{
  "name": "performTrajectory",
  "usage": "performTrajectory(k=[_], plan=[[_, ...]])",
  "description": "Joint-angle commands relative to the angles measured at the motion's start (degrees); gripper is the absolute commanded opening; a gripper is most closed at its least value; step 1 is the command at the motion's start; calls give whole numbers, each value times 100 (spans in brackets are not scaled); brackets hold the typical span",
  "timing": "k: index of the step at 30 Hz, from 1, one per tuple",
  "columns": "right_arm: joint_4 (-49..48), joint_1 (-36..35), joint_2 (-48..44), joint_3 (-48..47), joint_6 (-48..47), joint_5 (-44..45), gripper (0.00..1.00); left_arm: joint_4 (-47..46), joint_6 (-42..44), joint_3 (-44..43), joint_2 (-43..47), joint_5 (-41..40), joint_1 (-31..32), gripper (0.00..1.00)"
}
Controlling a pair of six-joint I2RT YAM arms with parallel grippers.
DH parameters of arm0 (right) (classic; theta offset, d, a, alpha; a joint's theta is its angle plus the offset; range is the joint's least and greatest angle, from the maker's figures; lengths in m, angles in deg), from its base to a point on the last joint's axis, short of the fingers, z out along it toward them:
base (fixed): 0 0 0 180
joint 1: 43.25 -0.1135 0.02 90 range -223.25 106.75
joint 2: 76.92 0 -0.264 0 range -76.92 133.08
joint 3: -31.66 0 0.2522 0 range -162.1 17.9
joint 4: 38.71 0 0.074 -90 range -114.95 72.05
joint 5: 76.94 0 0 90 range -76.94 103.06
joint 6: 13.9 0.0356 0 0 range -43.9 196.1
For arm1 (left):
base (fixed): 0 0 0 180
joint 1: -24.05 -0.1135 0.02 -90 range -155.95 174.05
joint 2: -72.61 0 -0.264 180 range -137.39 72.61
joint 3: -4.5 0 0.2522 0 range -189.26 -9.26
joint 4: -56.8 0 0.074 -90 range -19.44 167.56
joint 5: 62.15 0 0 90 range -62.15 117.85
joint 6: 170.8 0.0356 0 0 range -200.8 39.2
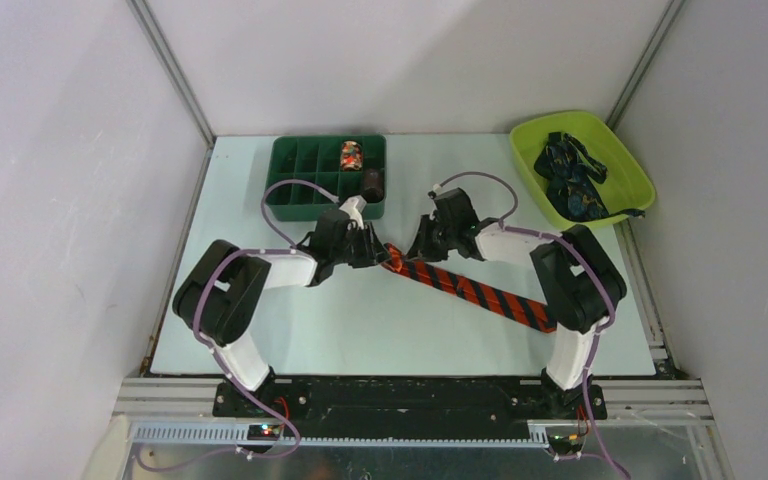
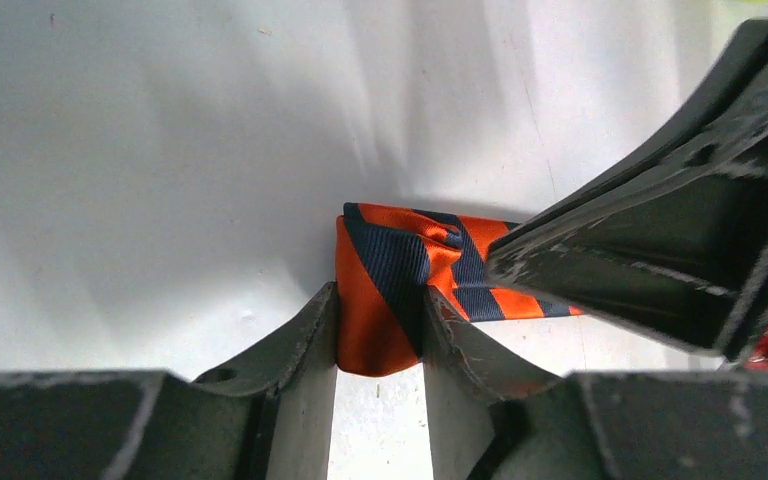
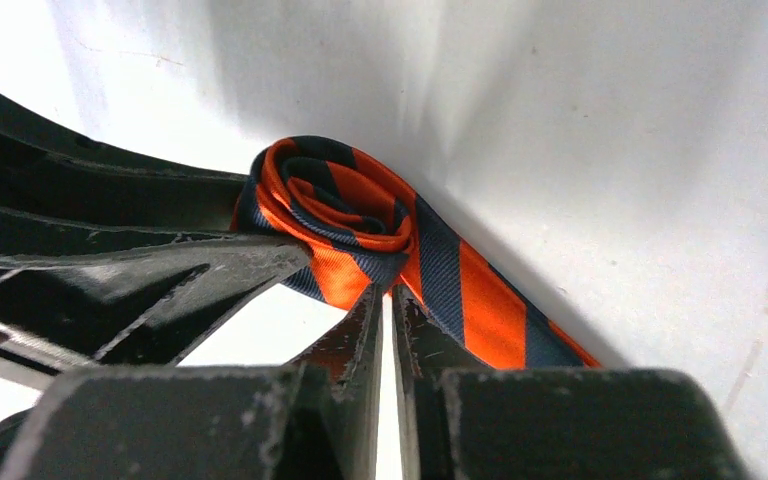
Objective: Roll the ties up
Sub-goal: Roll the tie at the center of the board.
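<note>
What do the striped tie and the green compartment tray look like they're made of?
Striped tie: woven fabric, perhaps silk or polyester; fine ribbed weave with soft sheen. Compartment tray: probably moulded plastic; uniform dark green, thin rigid dividers.

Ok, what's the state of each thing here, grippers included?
Red-orange black-striped fabric tie: one end rolled, rest flat on table.
Left gripper: closing on the roll.
Right gripper: shut, tips at the roll.
Dark navy patterned ties: heaped in lime-green plastic bin.
Dark green compartment tray: two rolls inside.
</note>
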Motion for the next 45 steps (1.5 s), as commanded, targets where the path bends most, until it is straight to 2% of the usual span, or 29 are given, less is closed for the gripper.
performTrajectory(k=[1, 9, 17, 25, 38, 45], plan=[[262, 149, -692, -151, -247, 278, 11, 420, 324, -236, 321, -326, 112, 36], [651, 366, -1092, -145, -482, 537, 12, 1030, 629, -486, 519, -955, 360, 35], [495, 406, -1099, 32, -408, 456, 12, 1489, 815, -620, 627, -1667, 559, 34], [487, 408, -1121, 85, -422, 471, 12, 2052, 1180, -968, 594, -2850, 1009, 35], [458, 429, -1118, 141, -418, 478, 11, 2896, 1527, -1573, 290, -4537, 1574, 34], [452, 448, -1107, 139, -419, 455, 11, 3116, 1771, -1832, 4, -5068, 1810, 33]])
